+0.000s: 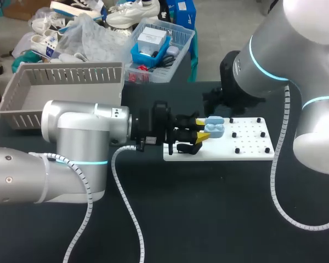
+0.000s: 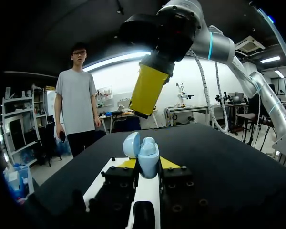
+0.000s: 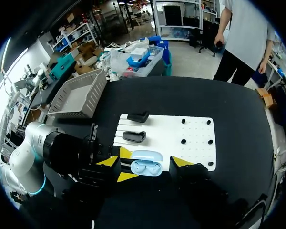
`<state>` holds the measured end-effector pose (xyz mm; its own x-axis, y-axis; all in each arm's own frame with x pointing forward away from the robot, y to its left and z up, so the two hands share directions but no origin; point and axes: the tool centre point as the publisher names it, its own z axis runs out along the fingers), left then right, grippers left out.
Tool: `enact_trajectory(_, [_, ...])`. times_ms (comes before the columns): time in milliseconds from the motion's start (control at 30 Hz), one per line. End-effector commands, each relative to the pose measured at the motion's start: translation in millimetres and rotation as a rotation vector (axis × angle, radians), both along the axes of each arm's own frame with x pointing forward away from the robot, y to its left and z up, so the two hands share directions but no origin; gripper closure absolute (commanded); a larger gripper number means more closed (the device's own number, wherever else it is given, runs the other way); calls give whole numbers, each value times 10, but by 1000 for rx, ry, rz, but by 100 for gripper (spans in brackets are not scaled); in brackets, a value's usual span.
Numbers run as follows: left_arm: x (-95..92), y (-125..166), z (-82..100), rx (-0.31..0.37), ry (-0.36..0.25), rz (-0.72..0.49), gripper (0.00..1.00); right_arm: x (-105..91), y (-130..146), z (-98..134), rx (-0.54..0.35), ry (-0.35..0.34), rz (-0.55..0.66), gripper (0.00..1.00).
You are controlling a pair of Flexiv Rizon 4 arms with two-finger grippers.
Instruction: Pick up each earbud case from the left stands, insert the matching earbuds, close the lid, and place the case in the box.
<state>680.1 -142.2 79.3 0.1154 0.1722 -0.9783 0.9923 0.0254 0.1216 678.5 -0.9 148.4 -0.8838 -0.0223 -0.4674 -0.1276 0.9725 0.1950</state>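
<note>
My left gripper (image 1: 201, 130) is clamped on the open blue case (image 1: 215, 129), held over the white board (image 1: 247, 147). My right gripper (image 2: 149, 90) hangs just above it; open or closed, I cannot tell.

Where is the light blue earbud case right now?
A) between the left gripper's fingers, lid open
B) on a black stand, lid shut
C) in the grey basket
A: the left gripper clamps the earbud case from both sides, its lid open, over the white board.
</note>
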Motion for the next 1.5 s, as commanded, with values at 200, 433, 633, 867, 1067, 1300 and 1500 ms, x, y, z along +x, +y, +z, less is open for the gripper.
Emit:
enact_trajectory(200, [-7, 0, -1, 0, -2, 3, 100, 108, -181, -52, 42, -40, -66, 5])
enact_trajectory(433, [-7, 0, -1, 0, -2, 3, 100, 284, -273, -107, 65, -25, -119, 7])
enact_trajectory(633, [-7, 0, -1, 0, -2, 3, 100, 421, -302, -175, 68, -7, -149, 6])
enact_trajectory(867, [-7, 0, -1, 0, -2, 3, 100, 510, -278, -271, 33, 23, -150, 7])
enact_trajectory(1067, [-7, 0, -1, 0, -2, 3, 100, 484, -277, -329, 21, 39, -151, 8])
enact_trajectory(1300, [-7, 0, -1, 0, -2, 3, 100, 372, -314, -351, 3, 54, -160, 8])
enact_trajectory(1500, [-7, 0, -1, 0, -2, 3, 100, 262, -346, -350, -2, 54, -177, 7])
